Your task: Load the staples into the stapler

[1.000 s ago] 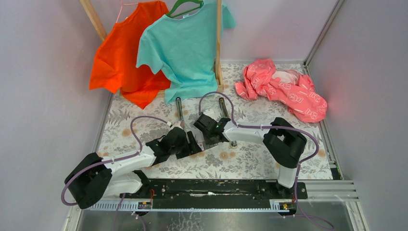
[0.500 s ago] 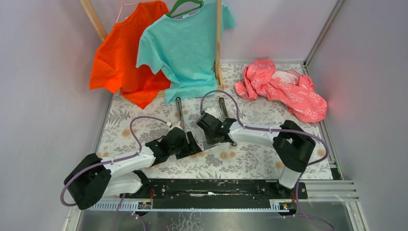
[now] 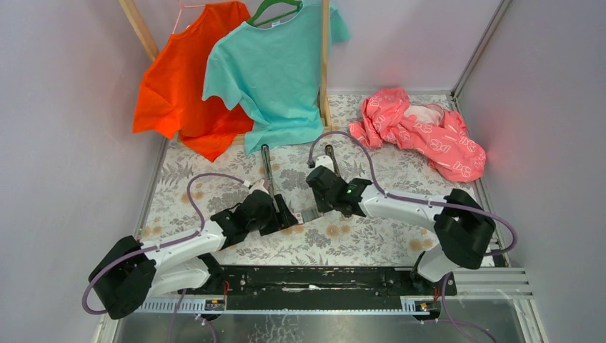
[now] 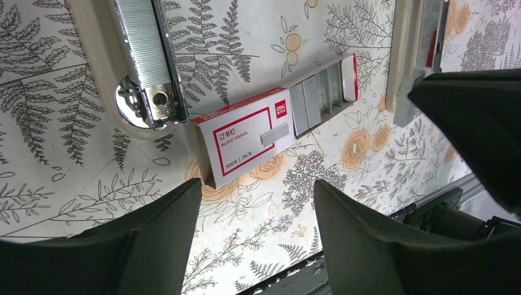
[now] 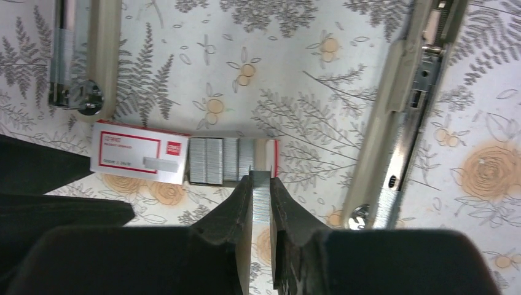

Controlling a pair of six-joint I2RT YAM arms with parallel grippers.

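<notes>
The staples box [image 4: 246, 138], white with red print, lies on the floral table with its tray slid partly out, and grey strips [image 4: 316, 95] show in the tray. My right gripper [image 5: 261, 178] is shut on one grey staple strip [image 5: 261, 200], raised above the right end of the box's tray. A cream stapler [image 5: 405, 110] lies open to the right of it, metal channel up. Another open cream stapler [image 4: 144, 55] sits left of the box with staples in its channel. My left gripper [image 4: 257, 184] is open with nothing in it, just short of the box's near corner.
An orange shirt [image 3: 182, 86] and a teal shirt [image 3: 275, 71] hang on a wooden rack [image 3: 325, 64] at the back. A crumpled pink garment [image 3: 421, 132] lies at the back right. Grey walls close in both sides of the table.
The right arm's elbow has swung to the right and its gripper has shifted a little right with the strip still in it. The left gripper has barely moved.
</notes>
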